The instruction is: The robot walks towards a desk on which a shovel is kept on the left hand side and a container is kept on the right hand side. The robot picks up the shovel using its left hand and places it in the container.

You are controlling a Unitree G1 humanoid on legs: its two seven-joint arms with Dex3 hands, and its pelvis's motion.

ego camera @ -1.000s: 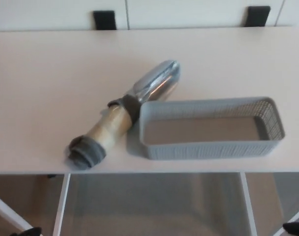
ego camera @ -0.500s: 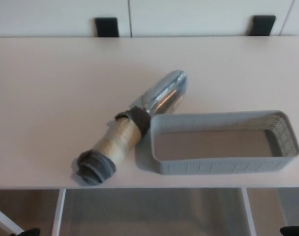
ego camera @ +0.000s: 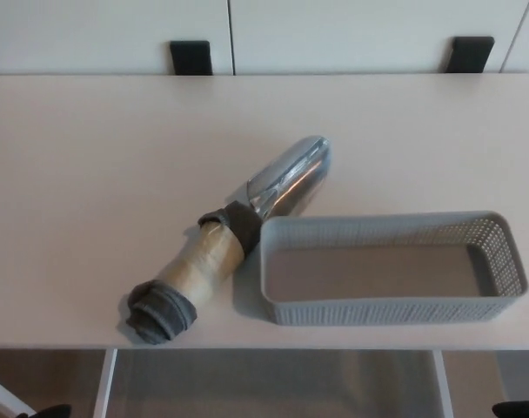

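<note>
- shovel [ego camera: 234, 235] lies slantwise on the bench [ego camera: 90, 165], handle nearest the front edge for a left-side grasp, scoop touching the container [ego camera: 391, 300] corner.
- container sits empty at right.
- only a bit of each hand shows, so their state is unknown.

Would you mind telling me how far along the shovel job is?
The approach looks done: the desk fills the view. Nothing is in hand; only a bit of each robot hand shows. The shovel lies on the desk beside the empty container. Grasping, lifting and placing it inside all remain.
</note>
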